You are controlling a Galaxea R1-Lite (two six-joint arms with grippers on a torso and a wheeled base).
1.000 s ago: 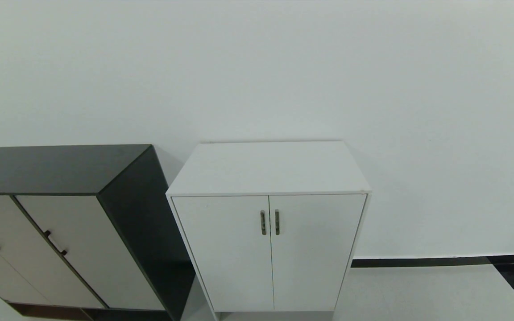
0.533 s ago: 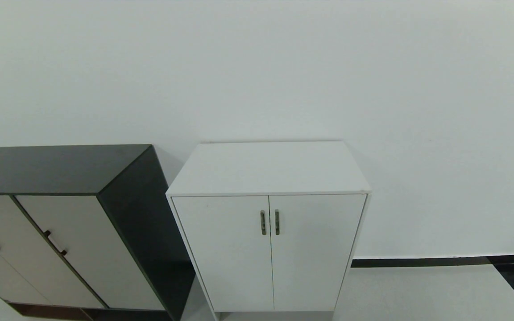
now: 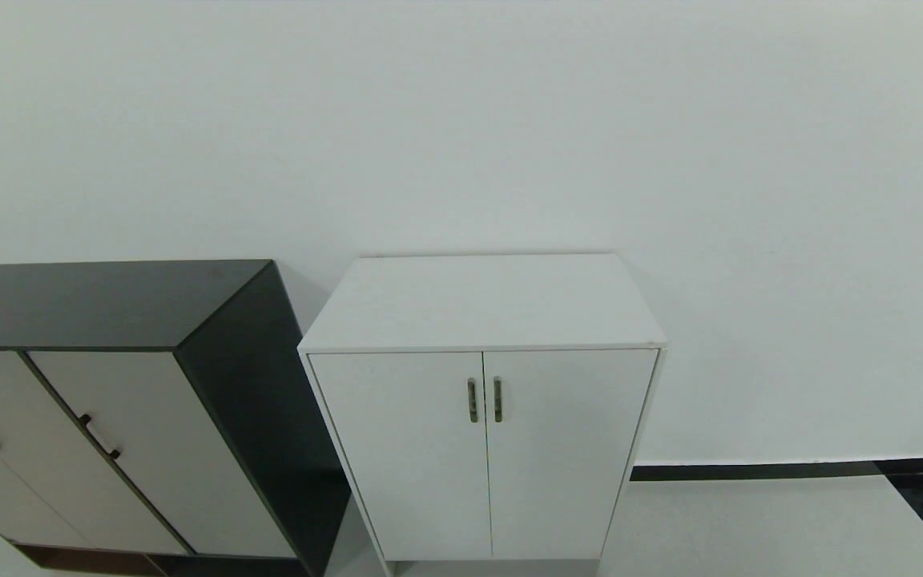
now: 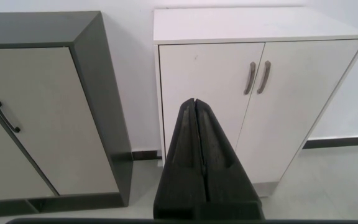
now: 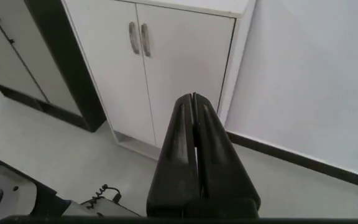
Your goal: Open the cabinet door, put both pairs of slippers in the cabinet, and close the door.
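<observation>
A white two-door cabinet (image 3: 481,433) stands against the wall, both doors closed, with two slim metal handles (image 3: 484,400) side by side at the centre seam. The cabinet (image 4: 253,93) faces my left gripper (image 4: 196,102), which is shut with nothing in it, some way in front of the left door. My right gripper (image 5: 194,97) is shut and holds nothing; it hangs off the cabinet's (image 5: 166,68) right front corner, above the floor.
A black cabinet with beige doors (image 3: 109,417) stands right beside the white one on its left. A black baseboard stripe (image 3: 782,470) runs along the wall, with grey floor (image 3: 750,529) open to the right.
</observation>
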